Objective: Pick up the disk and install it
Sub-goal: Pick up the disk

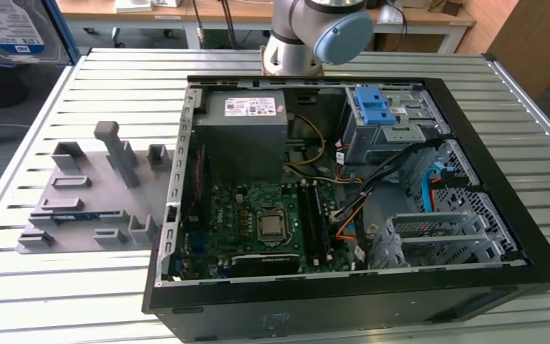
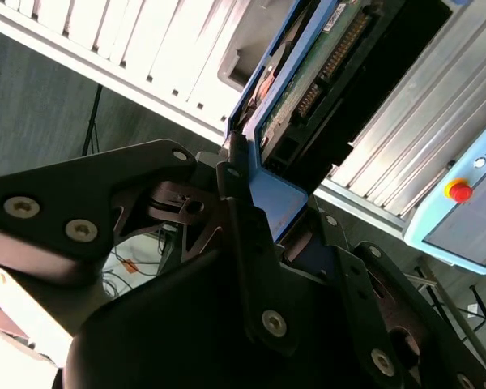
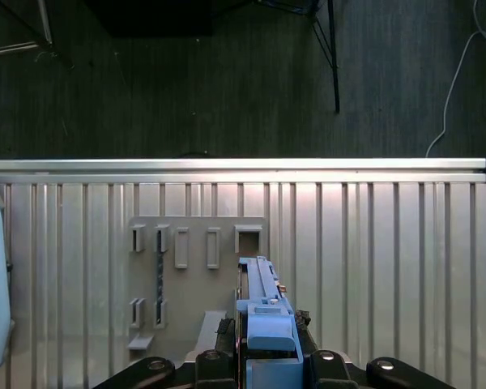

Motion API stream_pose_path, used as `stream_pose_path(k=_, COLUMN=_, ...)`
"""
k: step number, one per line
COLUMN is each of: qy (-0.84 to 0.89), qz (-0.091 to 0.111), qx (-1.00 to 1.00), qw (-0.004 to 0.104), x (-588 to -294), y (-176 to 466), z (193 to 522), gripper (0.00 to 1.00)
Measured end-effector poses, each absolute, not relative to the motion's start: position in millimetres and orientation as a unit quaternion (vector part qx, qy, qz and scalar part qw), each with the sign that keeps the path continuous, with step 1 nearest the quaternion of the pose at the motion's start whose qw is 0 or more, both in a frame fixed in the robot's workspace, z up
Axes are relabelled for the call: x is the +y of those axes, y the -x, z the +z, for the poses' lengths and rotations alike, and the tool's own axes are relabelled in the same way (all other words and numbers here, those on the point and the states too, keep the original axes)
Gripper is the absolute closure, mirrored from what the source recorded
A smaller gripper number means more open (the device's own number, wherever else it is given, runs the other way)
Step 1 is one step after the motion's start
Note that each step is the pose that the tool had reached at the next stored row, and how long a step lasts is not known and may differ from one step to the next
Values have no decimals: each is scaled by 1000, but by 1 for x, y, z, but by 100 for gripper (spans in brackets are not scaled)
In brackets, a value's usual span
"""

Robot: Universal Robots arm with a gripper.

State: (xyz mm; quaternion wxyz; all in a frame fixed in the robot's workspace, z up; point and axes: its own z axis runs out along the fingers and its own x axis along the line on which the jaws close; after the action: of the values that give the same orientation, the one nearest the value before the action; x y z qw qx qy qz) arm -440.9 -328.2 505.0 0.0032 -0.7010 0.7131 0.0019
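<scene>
Disk [image 1: 17,29]: upper left corner of exterior view, clear of table [image 1: 65,301]; pinched edge-on in claw [image 3: 267,361] in both wrist views. Judged rigid, fairly heavy, shock-sensitive. Hold by blue carrier bracket [image 2: 277,203]; avoid circuit board [image 2: 308,81].

Smooth blue plastic on the disk [image 3: 267,331], ribbed bare-metal table [image 1: 60,290], matt grey plastic fixture [image 1: 84,208].

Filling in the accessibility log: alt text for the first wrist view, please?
The gripper holds the disk, seen edge-on in its blue carrier, over a slatted metal table. A grey fixture plate with rectangular slots lies on the table, and dark floor shows beyond the table's edge.
</scene>
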Motion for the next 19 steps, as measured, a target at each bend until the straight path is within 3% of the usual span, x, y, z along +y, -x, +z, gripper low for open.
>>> stream_pose_path(k=19, qy=701, qz=2, qx=713, qw=3, x=-328, y=441, z=512, gripper=63)
